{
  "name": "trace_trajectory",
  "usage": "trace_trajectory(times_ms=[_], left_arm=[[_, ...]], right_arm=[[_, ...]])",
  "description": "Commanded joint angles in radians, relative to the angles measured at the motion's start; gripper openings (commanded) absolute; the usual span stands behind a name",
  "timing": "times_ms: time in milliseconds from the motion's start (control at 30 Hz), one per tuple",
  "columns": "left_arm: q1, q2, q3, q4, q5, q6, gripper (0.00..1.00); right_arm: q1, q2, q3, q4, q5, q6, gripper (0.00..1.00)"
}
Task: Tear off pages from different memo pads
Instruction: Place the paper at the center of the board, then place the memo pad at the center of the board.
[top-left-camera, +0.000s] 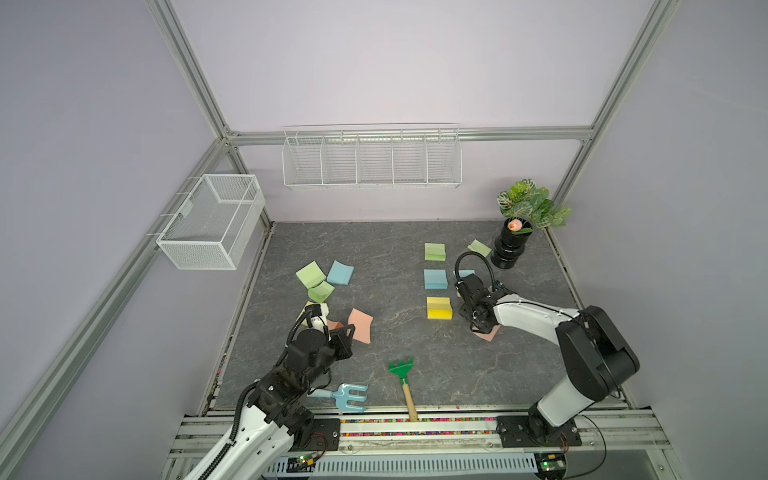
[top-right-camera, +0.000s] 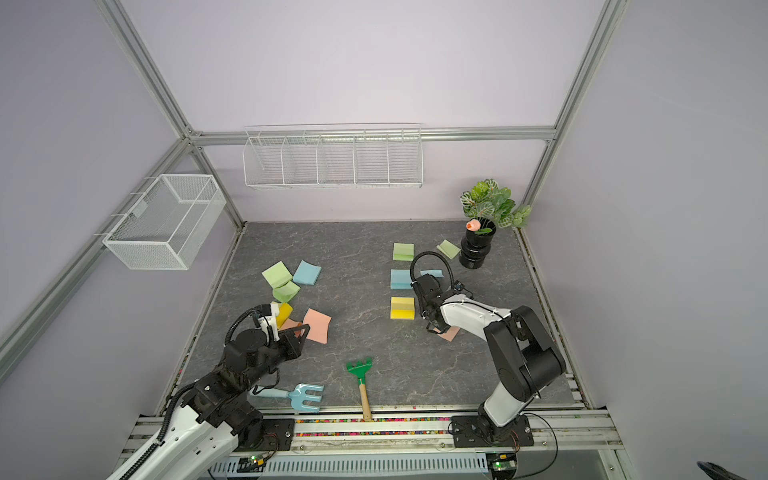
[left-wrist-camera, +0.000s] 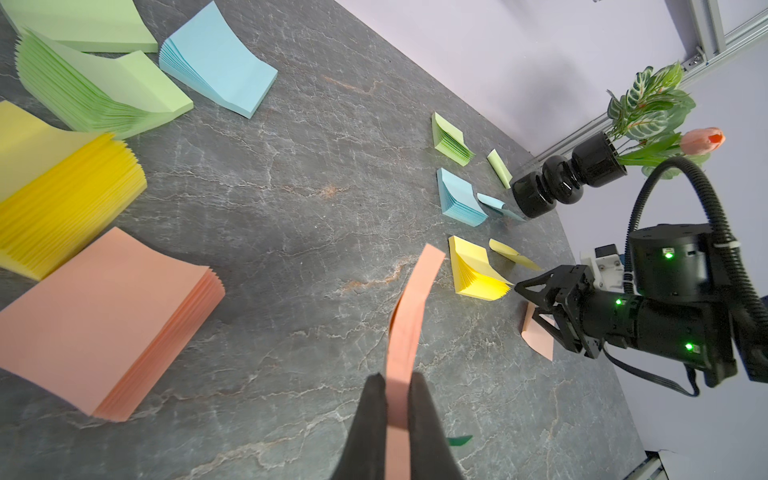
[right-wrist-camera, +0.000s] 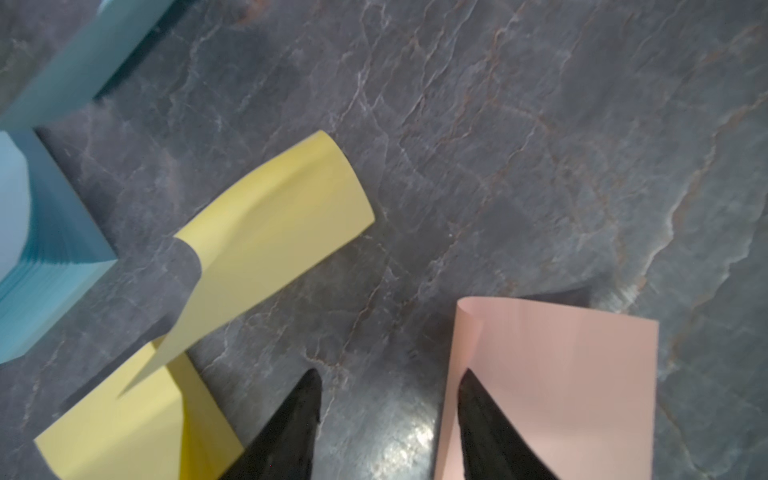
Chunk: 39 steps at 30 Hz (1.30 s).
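Observation:
My left gripper (left-wrist-camera: 395, 380) is shut on the edge of a salmon page (left-wrist-camera: 411, 311) that stands out from the fingers; from above it shows as a curled sheet (top-left-camera: 361, 326). Beside it lie the salmon memo pad (left-wrist-camera: 104, 324), a yellow pad (left-wrist-camera: 62, 199), green pads (top-left-camera: 311, 274) and a blue pad (top-left-camera: 340, 273). My right gripper (right-wrist-camera: 390, 374) is open just above the table, one finger (right-wrist-camera: 490, 419) over a loose salmon page (right-wrist-camera: 582, 374), nothing between the jaws. A loose yellow page (right-wrist-camera: 270, 232) lies nearby. Green (top-left-camera: 434, 252), blue (top-left-camera: 435, 279) and yellow (top-left-camera: 439, 308) pads sit in a column.
A black vase with a plant (top-left-camera: 510, 245) stands at the back right, with loose green (top-left-camera: 479, 248) and blue (top-left-camera: 464, 273) pages near it. A green rake (top-left-camera: 402, 370) and a blue garden fork (top-left-camera: 349, 397) lie by the front edge. Wire baskets (top-left-camera: 212, 220) hang on the walls.

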Motion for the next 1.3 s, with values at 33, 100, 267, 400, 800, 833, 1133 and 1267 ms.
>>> trace_trajectory(times_ms=[33,100,267,400,800,833,1133,1267], left_arm=[[0.003,0.000,-0.008,0.028,-0.005,0.004,0.00],[0.003,0.002,-0.007,0.029,-0.003,0.005,0.00],[0.003,0.017,-0.014,0.077,0.044,0.034,0.00],[0.003,0.036,-0.020,0.166,0.139,0.044,0.00],[-0.040,0.167,0.018,0.377,0.303,-0.081,0.00],[-0.065,0.192,0.022,0.397,0.285,-0.090,0.00],[-0.323,0.535,0.106,0.573,0.085,-0.143,0.00],[-0.351,0.742,0.135,0.718,0.084,-0.204,0.00]], right_arm=[[0.002,0.039,0.024,0.006,-0.007,0.001,0.54],[0.002,0.053,0.031,-0.009,-0.008,0.004,0.54],[0.003,0.088,0.061,-0.061,-0.022,0.000,0.53],[0.003,0.057,0.058,-0.060,-0.045,0.004,0.54],[-0.006,-0.207,0.032,-0.078,-0.091,-0.069,0.60],[-0.010,-0.242,0.025,-0.081,-0.091,-0.096,0.60],[-0.032,-0.644,-0.107,0.000,-0.053,-0.534,0.74],[-0.035,-0.806,-0.196,0.074,-0.124,-0.724,0.85]])
